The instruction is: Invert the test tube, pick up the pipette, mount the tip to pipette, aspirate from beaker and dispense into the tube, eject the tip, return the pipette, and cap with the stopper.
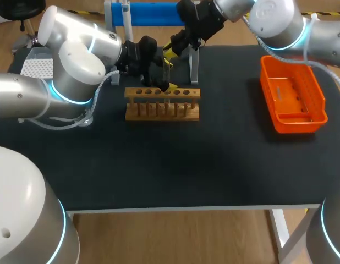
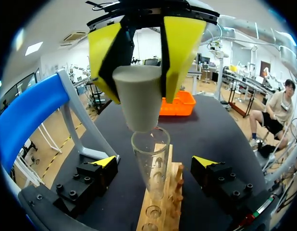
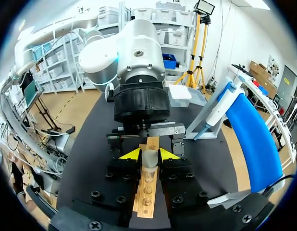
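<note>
A clear test tube point(image 2: 151, 161) stands upright in a wooden rack point(image 1: 162, 104) at the back middle of the table. My right gripper point(image 2: 143, 72) hangs over it, shut on a grey tapered stopper point(image 2: 139, 98). The stopper's narrow end is at the tube's mouth. In the right wrist view the stopper point(image 3: 148, 159) sits between that gripper's yellow tips point(image 3: 149, 154), above the rack point(image 3: 146, 192). My left gripper point(image 2: 154, 161) is open wide, with one finger on each side of the tube and neither touching it. The white pipette point(image 3: 218, 113) rests on its blue stand point(image 3: 254, 139) behind the rack.
An orange tray point(image 1: 294, 99) lies at the right of the black table. The blue stand point(image 1: 151, 14) rises at the far edge, just behind both grippers. Both arms crowd the space above the rack.
</note>
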Robot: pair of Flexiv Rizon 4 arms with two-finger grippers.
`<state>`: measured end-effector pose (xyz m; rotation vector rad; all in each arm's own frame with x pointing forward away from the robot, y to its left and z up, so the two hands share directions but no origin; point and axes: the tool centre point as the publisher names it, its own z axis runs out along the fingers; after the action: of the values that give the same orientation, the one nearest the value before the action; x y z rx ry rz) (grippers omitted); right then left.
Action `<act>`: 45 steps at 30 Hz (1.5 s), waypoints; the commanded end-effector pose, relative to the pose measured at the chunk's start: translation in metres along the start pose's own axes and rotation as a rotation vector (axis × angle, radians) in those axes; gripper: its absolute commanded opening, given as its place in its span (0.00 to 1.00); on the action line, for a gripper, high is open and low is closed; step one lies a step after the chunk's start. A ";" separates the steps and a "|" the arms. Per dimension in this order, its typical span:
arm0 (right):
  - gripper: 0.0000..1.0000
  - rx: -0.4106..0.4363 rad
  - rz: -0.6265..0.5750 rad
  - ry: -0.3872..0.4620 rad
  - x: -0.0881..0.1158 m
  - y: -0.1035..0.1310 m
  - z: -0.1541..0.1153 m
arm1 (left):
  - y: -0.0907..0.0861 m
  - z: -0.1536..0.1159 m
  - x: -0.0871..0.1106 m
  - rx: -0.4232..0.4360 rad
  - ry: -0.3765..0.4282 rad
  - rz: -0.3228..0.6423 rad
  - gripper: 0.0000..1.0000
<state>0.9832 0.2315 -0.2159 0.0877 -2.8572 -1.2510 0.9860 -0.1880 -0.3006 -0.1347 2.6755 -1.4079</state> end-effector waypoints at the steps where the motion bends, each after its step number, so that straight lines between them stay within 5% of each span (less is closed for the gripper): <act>1: 0.00 0.005 0.001 0.008 -0.003 0.002 0.002 | 0.000 0.000 0.000 0.002 0.003 0.001 1.00; 45: 0.00 0.005 0.024 0.035 0.004 -0.012 0.019 | 0.000 0.000 0.000 0.002 0.003 0.001 1.00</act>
<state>0.9787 0.2371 -0.2348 0.0744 -2.8255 -1.2273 0.9858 -0.1879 -0.3006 -0.1346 2.6747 -1.4084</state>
